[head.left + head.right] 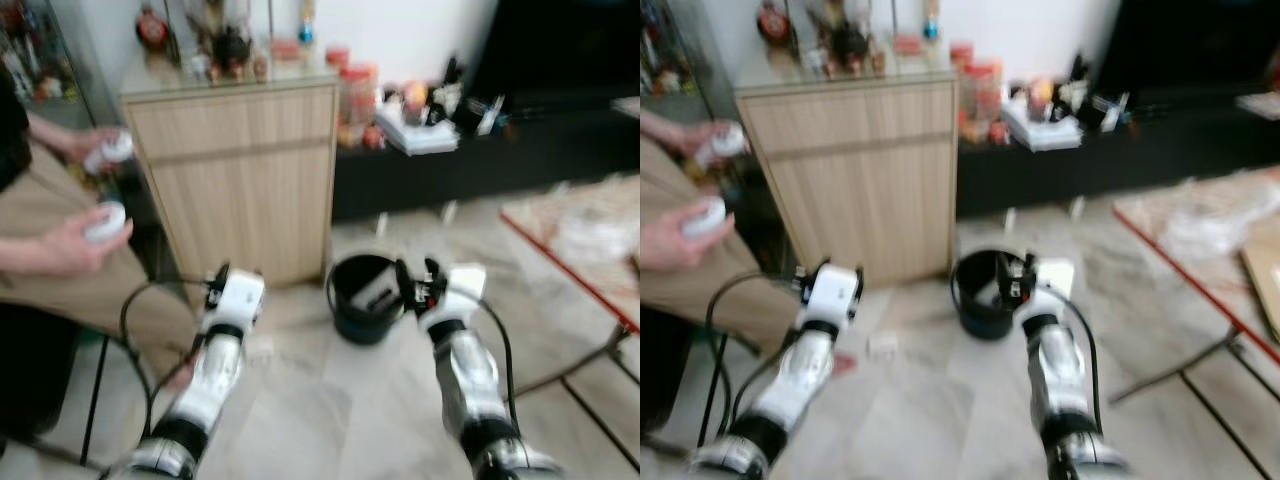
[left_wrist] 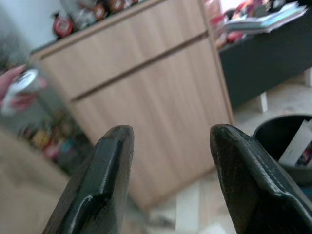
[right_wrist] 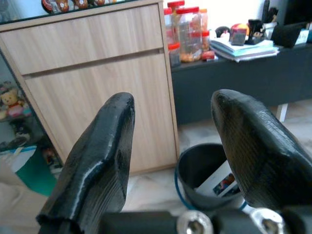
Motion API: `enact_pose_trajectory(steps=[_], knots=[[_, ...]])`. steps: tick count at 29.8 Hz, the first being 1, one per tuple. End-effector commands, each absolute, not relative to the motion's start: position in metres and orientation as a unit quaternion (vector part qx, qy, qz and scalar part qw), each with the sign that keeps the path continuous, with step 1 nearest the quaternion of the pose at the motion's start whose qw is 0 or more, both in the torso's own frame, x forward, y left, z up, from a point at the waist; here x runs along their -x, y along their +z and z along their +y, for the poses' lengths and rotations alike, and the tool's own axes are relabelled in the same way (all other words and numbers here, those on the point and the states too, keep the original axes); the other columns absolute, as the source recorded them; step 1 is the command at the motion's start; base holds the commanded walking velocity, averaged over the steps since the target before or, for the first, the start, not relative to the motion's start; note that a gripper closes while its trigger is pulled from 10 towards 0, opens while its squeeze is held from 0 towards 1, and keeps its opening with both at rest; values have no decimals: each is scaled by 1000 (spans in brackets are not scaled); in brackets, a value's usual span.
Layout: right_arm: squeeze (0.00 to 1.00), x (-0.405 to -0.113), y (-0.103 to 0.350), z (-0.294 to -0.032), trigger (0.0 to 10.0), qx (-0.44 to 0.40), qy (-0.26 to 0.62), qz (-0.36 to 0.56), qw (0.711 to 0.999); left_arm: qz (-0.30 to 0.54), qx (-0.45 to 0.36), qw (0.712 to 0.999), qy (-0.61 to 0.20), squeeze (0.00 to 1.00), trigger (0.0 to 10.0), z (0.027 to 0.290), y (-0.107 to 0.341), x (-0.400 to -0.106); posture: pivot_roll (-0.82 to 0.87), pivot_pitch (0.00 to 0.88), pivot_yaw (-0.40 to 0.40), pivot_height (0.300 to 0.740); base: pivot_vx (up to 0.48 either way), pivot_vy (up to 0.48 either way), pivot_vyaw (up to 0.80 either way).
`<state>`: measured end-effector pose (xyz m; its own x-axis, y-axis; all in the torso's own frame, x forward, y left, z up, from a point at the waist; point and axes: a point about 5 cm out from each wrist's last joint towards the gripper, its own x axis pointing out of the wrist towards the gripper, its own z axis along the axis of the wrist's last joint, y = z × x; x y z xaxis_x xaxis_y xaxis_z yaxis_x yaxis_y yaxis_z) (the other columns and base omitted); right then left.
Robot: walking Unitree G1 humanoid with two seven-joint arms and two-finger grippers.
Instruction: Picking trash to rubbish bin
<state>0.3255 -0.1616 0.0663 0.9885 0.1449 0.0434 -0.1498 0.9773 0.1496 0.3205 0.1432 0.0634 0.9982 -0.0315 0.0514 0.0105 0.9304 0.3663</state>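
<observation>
A: Trash [image 1: 882, 346] is seen as a small pale scrap on the floor tiles, between the left arm and the black bin [image 1: 365, 298]; more waste, a white printed card [image 3: 218, 183], is already lodged inside the bin.

B: How are the grippers held?

A: The right gripper [image 1: 419, 283] is raised just beside the bin's rim, its two black fingers [image 3: 253, 141] spread apart with nothing between them. The left gripper [image 2: 168, 168] is likewise parted and empty, aimed at the wooden cabinet [image 1: 245, 170], with the bin at the edge of its wrist view.

B: What is called for in this step?

A: In all likelihood the scrap is to be fetched next. The left arm is judged the nearer one; it should be lowered with the fingers kept wide, then closed across the scrap's short side. The head views are blurred, so a steady stance ought to be reached first.

B: And the scrap's lie?

A: It appears flat on the tiles, its long axis roughly across the robot's front, though this cannot be told for certain. The card in the bin is tilted, leaning against the wall.

B: Anything else nearby?

A: A person's hands [image 1: 70, 245], holding small white objects, are seen to the left, well apart from the bin.
</observation>
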Motion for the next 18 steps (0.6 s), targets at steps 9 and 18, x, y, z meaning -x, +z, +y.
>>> enact_pose_trajectory(steps=[9, 18], knots=[[0, -298, 16, -200, 10000, -74, -11, 137, 988, 189, -134, 973, -2, 0, 10000, 170, -4, -285, 199, 0, -62, 740, 0, 0, 0], [0, -269, -14, -221, 10000, -72, -68, 226, 969, 274, -136, 952, -10, 0, 10000, 178, -34, -255, 198, 0, -67, 740, 0, 0, 0]])
